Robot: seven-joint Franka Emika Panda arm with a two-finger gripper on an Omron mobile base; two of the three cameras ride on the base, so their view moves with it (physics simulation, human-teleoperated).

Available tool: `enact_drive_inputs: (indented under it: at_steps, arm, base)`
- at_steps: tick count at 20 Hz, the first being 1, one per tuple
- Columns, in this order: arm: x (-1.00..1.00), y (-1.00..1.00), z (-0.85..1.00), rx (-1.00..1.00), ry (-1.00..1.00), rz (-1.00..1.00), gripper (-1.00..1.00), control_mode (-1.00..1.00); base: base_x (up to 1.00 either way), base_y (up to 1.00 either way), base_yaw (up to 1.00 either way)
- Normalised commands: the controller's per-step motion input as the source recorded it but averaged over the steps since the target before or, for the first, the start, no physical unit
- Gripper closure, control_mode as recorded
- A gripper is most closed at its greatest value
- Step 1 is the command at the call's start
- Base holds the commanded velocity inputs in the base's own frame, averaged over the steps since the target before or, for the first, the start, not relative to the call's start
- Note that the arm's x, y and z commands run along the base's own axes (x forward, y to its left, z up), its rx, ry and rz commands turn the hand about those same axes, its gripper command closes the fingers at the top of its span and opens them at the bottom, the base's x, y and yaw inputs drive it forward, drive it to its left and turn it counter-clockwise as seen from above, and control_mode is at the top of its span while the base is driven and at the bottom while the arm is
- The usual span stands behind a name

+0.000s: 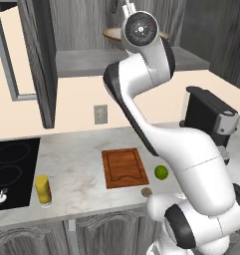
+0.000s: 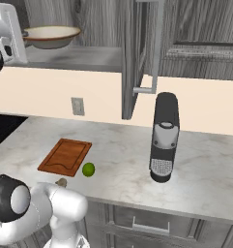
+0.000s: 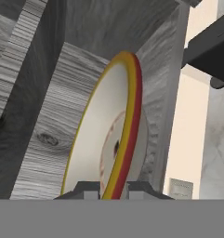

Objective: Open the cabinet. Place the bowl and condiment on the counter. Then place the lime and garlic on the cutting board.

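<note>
1. Up inside the open cabinet (image 2: 137, 53), the tool (image 3: 114, 189) was clenched on the rim of the bowl (image 3: 108, 139), one finger on each side of the thin edge.
2. That bowl sat on the cabinet shelf, at twelve o'clock above the cutting board (image 1: 124, 167).
3. It looked rigid and probably breakable, with a smooth, likely slippery glaze; wide and shallow, it would hang lopsided from a rim pinch and might swing.
4. The rim seemed the only place narrow enough to take; a deep bite there was advisable.
5. On the counter (image 1: 81, 169), the yellow bottle (image 1: 43, 190) stood at nine o'clock of the board, the lime (image 1: 161, 172) and garlic (image 1: 146, 191) at three to four o'clock.
</note>
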Motion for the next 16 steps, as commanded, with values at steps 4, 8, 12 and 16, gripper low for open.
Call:
enact_drive_inputs:
  at_steps: [4, 8, 12, 16]
  arm:
    - [-0.74, -0.10, 0.00, 0.00, 0.00, 0.00, 1.00, -1.00]
    - [-0.79, -0.06, 0.00, 0.00, 0.00, 0.00, 1.00, -1.00]
    - [-0.78, 0.00, 0.00, 0.00, 0.00, 0.00, 1.00, -1.00]
    - [-0.76, 0.00, 0.00, 0.00, 0.00, 0.00, 1.00, -1.00]
  base:
    - [0.00, 0.00, 0.00]
    - [0.00, 0.00, 0.00]
    - [0.00, 0.00, 0.00]
    - [0.00, 0.00, 0.00]
